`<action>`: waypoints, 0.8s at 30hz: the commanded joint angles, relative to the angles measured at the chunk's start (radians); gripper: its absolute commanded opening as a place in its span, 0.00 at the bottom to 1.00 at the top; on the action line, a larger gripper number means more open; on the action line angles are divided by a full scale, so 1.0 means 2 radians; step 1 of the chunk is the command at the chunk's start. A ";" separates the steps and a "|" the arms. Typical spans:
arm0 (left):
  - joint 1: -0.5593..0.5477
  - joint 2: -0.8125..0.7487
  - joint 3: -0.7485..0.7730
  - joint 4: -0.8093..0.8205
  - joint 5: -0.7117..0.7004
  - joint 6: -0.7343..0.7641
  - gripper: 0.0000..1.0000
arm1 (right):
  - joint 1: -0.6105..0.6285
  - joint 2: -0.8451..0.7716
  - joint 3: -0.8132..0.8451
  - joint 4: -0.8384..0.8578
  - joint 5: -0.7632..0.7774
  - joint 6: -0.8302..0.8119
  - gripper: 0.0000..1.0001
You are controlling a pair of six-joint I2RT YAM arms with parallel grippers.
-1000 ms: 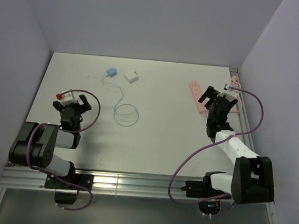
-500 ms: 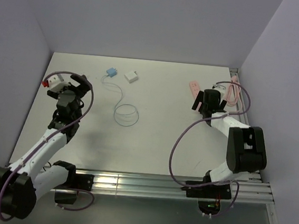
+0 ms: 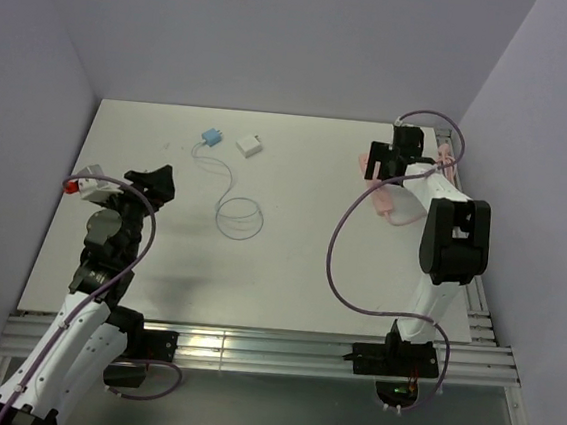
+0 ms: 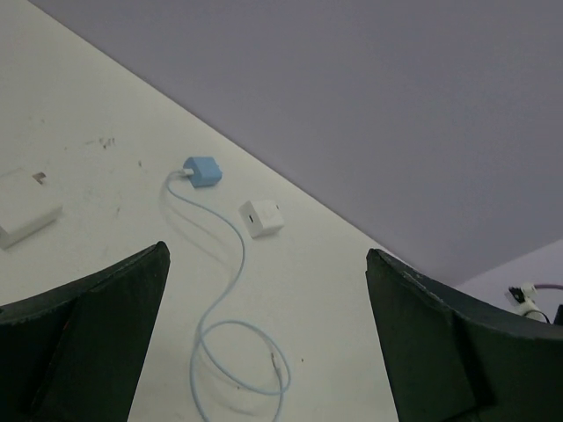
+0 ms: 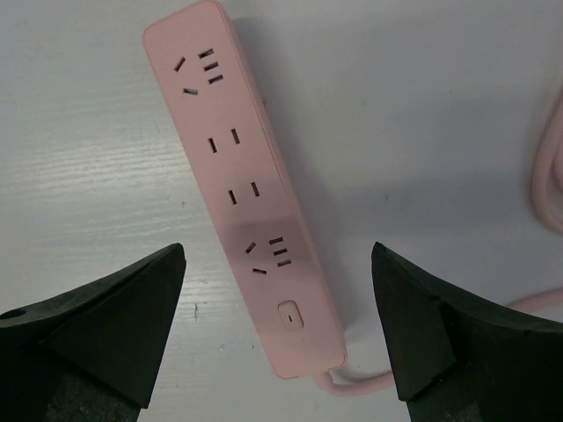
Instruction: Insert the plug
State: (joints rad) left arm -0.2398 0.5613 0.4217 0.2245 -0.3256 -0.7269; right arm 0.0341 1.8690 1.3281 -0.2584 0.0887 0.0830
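A pink power strip (image 5: pixel 246 189) lies flat on the table, sockets up, its switch at the near end. My right gripper (image 5: pixel 276 251) is open and empty, hovering over the strip with one finger on each side; in the top view it (image 3: pixel 380 167) is at the far right above the strip (image 3: pixel 381 204). A blue plug (image 3: pixel 210 136) with a pale coiled cable (image 3: pixel 240 216) and a white plug (image 3: pixel 250 146) lie at the far middle. My left gripper (image 3: pixel 156 182) is open, empty and raised at the left. Its wrist view shows the blue plug (image 4: pixel 203 170), white plug (image 4: pixel 262 217) and cable (image 4: pixel 230 343).
The strip's pink cord (image 5: pixel 545 176) loops off to the right by the side wall (image 3: pixel 531 146). A flat white block (image 4: pixel 22 218) lies at the left edge of the left wrist view. Walls close the table on three sides.
My right arm has stretched further back and now hovers over the strip's far part. My left arm has risen and swung, with its gripper now pointing toward the plugs.
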 commanded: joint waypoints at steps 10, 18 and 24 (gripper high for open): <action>-0.023 -0.007 0.104 -0.079 0.067 0.055 0.99 | -0.004 0.107 0.136 -0.124 -0.103 -0.074 0.87; -0.024 0.032 0.133 -0.101 0.097 0.031 0.99 | 0.014 0.129 0.148 -0.142 -0.029 -0.080 0.58; -0.024 0.107 0.203 -0.142 0.163 0.034 1.00 | 0.076 0.076 0.077 -0.108 -0.041 -0.107 0.18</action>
State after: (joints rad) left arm -0.2855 0.7254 0.7368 -0.0296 -0.1085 -0.6739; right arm 0.0956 2.1071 1.5337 -0.4744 0.0204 -0.1066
